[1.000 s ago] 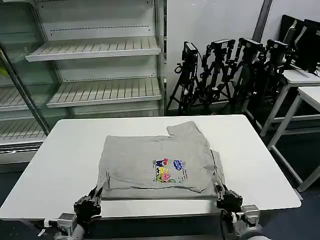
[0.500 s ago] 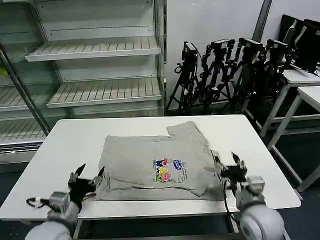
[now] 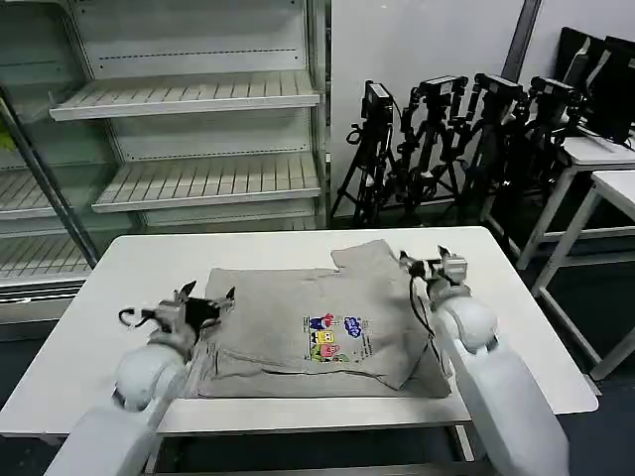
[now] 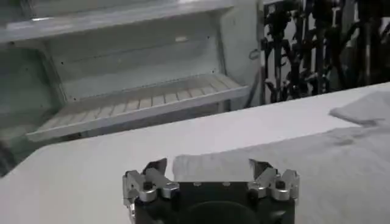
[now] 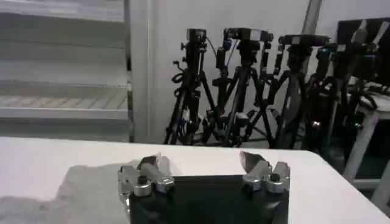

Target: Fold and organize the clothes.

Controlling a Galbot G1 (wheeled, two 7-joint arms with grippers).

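Lying folded: T-shirt (image 3: 317, 327) on table (image 3: 506, 307)

T-shirt (image 3: 317, 327) left edge behind left arm, chest print (image 3: 334, 338) too small

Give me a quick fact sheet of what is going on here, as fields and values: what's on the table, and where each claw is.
item: light grey T-shirt, partly folded, lying flat
print: small multicoloured picture facing up
surface: white table
left claw: open, at the shirt's left edge, holding nothing
right claw: open, at the shirt's far right corner, holding nothing
behind table: bare white shelves and a row of black tripods
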